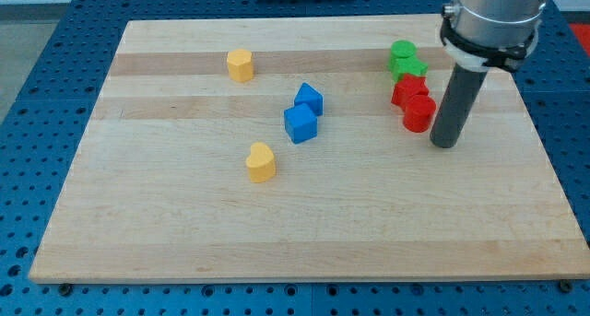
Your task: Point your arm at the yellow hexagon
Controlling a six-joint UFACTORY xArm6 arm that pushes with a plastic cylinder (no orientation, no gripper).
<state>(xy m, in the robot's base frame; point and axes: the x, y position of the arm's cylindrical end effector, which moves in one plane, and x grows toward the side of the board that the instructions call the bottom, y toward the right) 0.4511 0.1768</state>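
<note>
The yellow hexagon (pixel 241 65) sits near the view's top left of the wooden board (pixel 184 233). A second yellow block, heart-shaped (pixel 261 162), lies lower, near the middle. My tip (pixel 443 145) rests on the board at the view's right, far right of the yellow hexagon, just right of a red cylinder (pixel 418 114). The rod rises from the tip to the arm at the top right.
Two blue blocks (pixel 309 99) (pixel 300 124) touch each other at the centre. A red block (pixel 407 89) sits above the red cylinder. A green cylinder (pixel 402 52) and a green block (pixel 411 69) sit above the reds.
</note>
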